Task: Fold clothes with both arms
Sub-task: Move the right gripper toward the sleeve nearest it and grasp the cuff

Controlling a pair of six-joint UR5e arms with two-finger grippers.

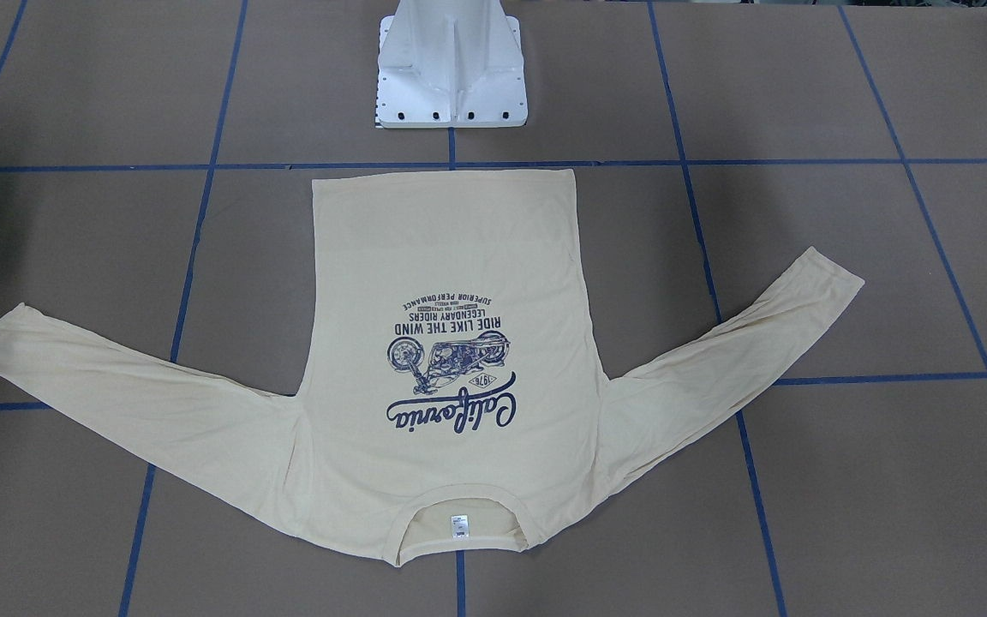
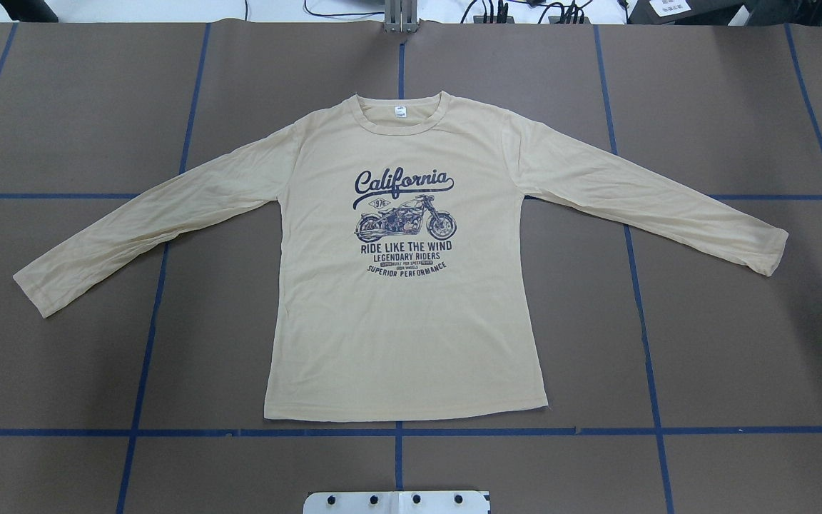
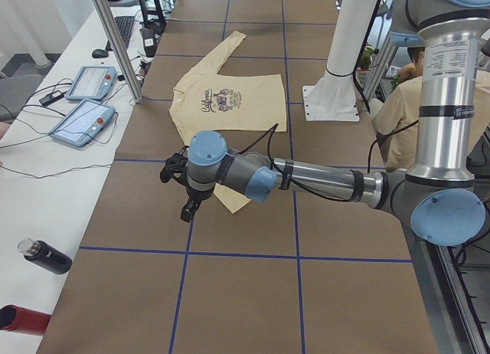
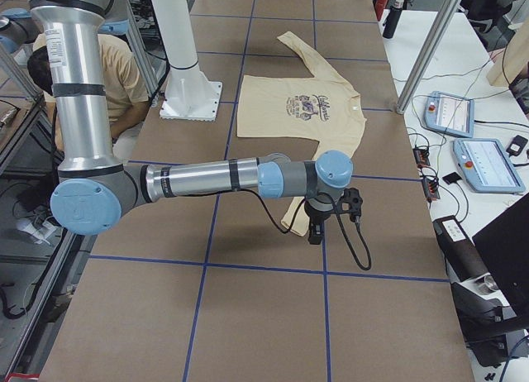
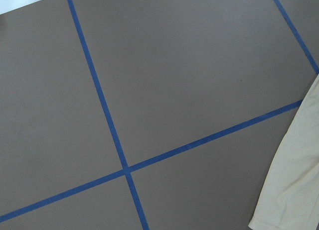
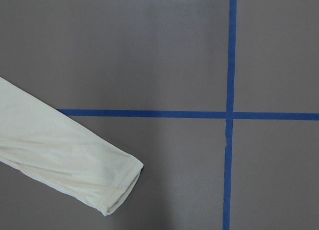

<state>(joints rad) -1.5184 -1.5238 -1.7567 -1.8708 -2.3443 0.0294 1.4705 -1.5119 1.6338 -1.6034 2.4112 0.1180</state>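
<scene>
The shirt (image 2: 404, 321) lies flat and face up on the table (image 2: 739, 343), straight out in front of the pedestal (image 1: 451, 77). Its hem is the edge nearest the pedestal and runs just short of the blue tape line (image 2: 525, 432) that crosses in front of it; the collar is on the side farthest from the pedestal. The navy print (image 2: 404, 221) sits on the chest, and the neck label (image 2: 399, 111) shows white inside the collar. Both sleeves are spread wide. The left sleeve (image 2: 147, 221) runs out to the pedestal's left and the right sleeve (image 2: 653, 207) to its right, each slanting so the cuff ends closer to the pedestal's side of the table than the shoulder does. The body looks smooth, with light wrinkles along the sleeves. The left arm (image 3: 321, 181) reaches out low and level from the pedestal's left, and the left gripper (image 3: 186, 210) points down over the table near the left cuff (image 5: 294, 190). The right arm (image 4: 207, 179) mirrors it on the pedestal's right, with the right gripper (image 4: 315, 233) pointing down near the right cuff (image 6: 119, 185). From the side I cannot tell whether either gripper's fingers are spread or pressed together. Each wrist camera sees a cuff lying on the table beside a crossing of tape lines. A person (image 4: 91, 76) sits behind the pedestal.
</scene>
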